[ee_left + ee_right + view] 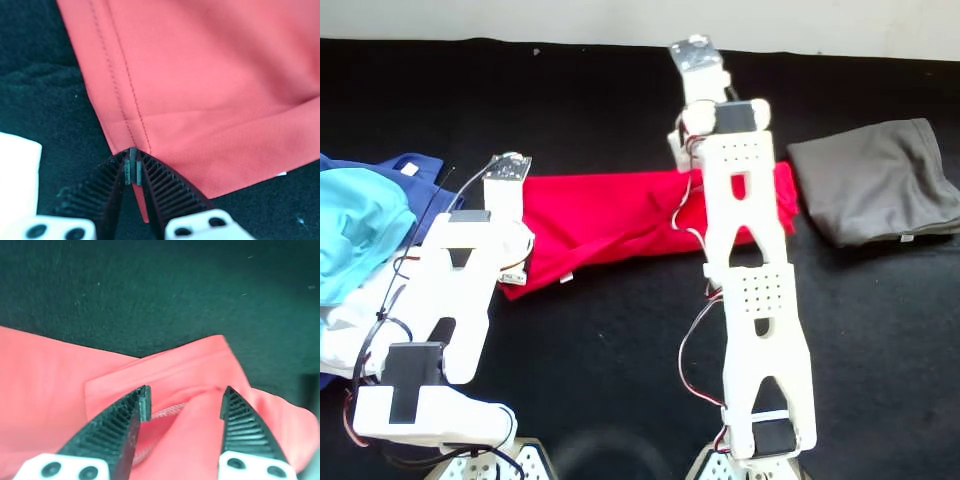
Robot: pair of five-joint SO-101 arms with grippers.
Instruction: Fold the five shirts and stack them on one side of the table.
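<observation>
Red shirt (610, 225): lies as a long, creased band across the middle of the table (590, 100), running from one arm's end to the other's.
Left gripper (133, 167): pinched tight on the stitched corner of the red shirt's hem, at the band's left end (cloth shows between the ribbed pads).
Right gripper (185, 405): spread wide, just over the red shirt's right end, above a folded-over flap, nothing between its fingers.
Grey shirt (875, 180): folded, at the table's right side, just beside the red shirt's right end.
Pile (360, 250): teal, navy and white cloth heaped loosely at the table's left edge, beside the left arm.
</observation>
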